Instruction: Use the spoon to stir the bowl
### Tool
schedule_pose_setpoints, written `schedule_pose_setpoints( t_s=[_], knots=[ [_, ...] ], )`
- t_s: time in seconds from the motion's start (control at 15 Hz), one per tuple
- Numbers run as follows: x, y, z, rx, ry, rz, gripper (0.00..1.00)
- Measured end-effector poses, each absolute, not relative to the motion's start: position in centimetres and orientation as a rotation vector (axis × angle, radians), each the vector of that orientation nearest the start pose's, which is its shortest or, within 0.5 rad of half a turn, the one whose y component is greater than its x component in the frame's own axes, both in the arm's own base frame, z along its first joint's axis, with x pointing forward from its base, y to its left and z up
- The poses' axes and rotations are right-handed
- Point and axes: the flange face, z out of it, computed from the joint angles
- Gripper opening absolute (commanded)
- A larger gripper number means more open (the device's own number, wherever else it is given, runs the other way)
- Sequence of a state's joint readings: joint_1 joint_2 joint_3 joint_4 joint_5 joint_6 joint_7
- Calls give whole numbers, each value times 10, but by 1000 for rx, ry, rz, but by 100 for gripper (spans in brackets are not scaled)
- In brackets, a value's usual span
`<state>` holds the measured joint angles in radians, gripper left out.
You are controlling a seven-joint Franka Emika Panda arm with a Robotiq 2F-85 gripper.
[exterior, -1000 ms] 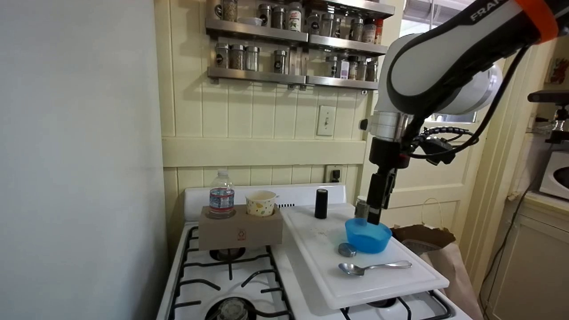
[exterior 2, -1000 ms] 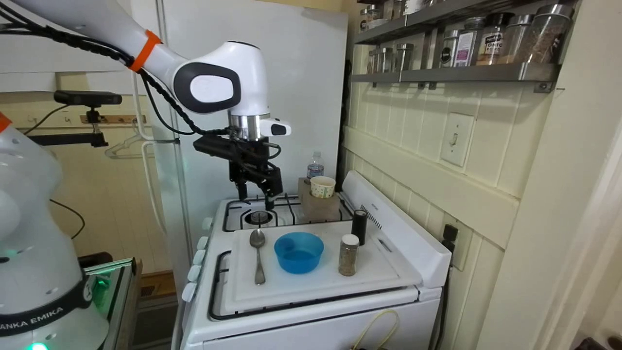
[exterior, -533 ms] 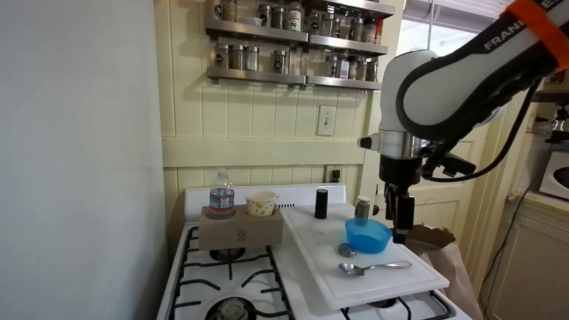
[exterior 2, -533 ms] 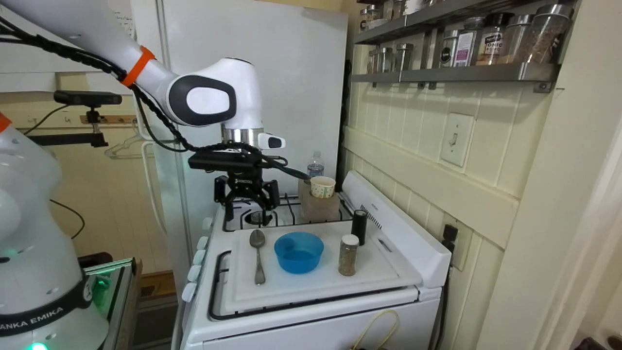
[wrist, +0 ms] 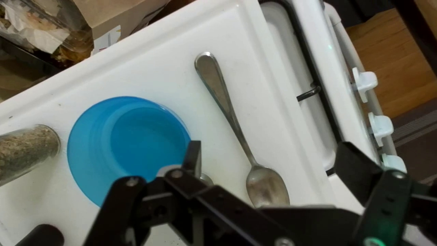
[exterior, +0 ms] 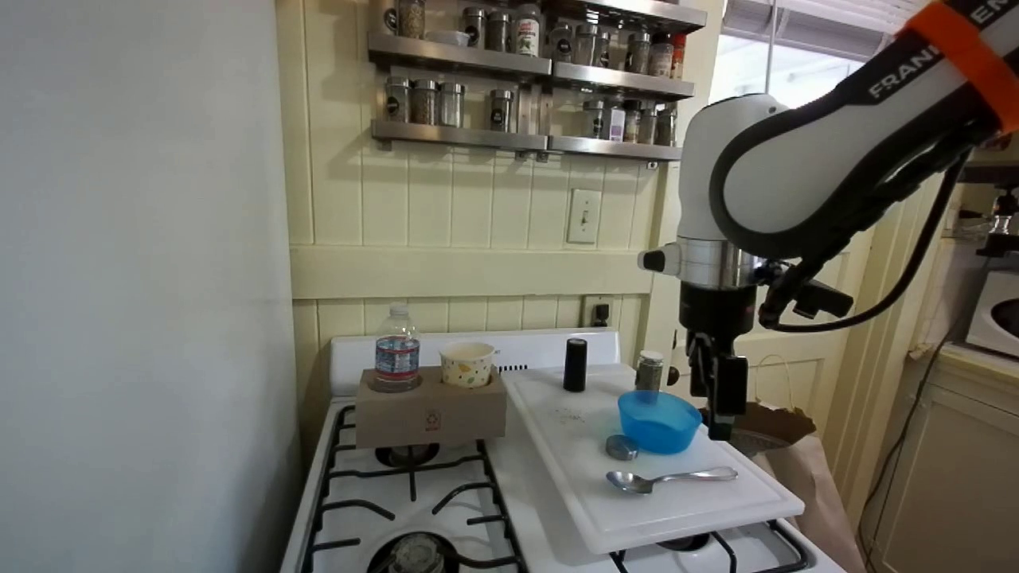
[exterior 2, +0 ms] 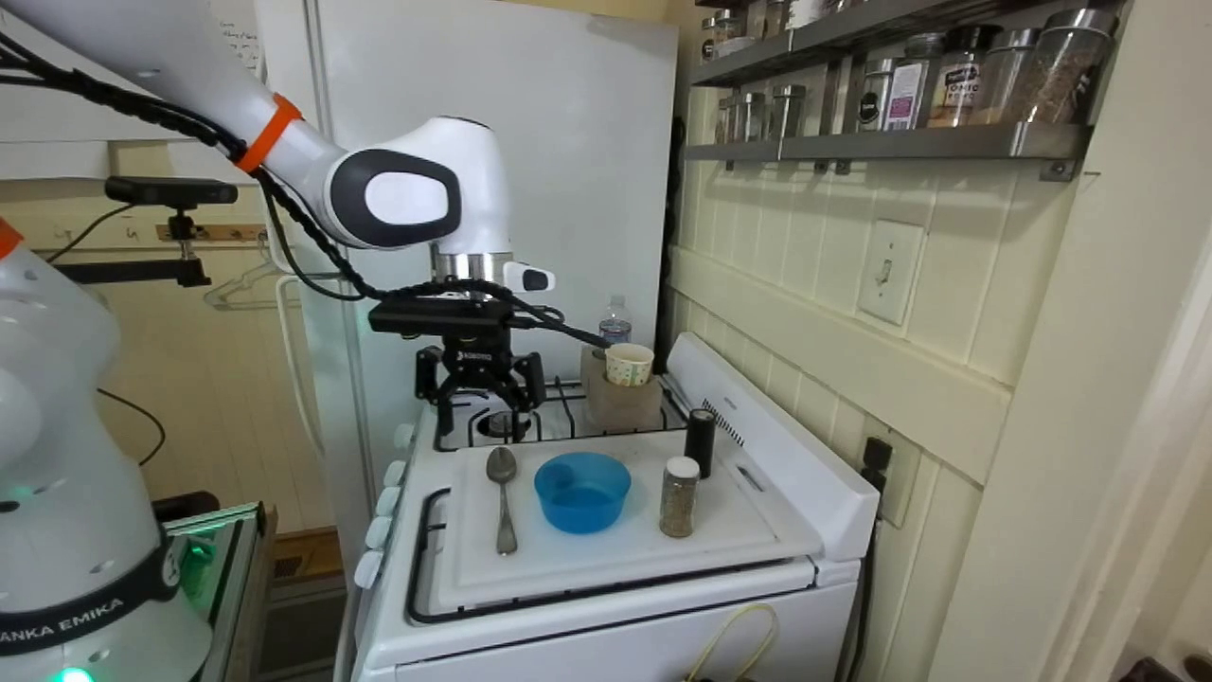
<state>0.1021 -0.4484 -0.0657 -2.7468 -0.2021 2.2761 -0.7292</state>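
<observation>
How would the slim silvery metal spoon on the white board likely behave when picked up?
The slim silvery metal spoon is likely stiff, given its metallic sheen. Its smooth, narrow handle may slip or twist. Held there, its wider scooped end could dip.

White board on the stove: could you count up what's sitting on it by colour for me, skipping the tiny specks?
Silvery: 2 (the spoon and the small round disc)
Blue: 1 (the bowl)
Black: 1 (the upright cylinder)
Clear, with brownish contents: 1 (the jar)
Total: 5
</observation>
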Motion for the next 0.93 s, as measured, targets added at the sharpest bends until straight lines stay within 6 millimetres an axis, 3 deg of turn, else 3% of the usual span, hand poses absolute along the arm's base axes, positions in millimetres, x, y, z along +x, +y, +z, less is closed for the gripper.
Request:
schedule_pose_setpoints(
  t_s=[0.4, 0.93],
  knots=[
    [374, 16, 323, -2853, -1615, 175, 100],
    [391, 41, 296, -2734, -1877, 33, 100]
  ],
)
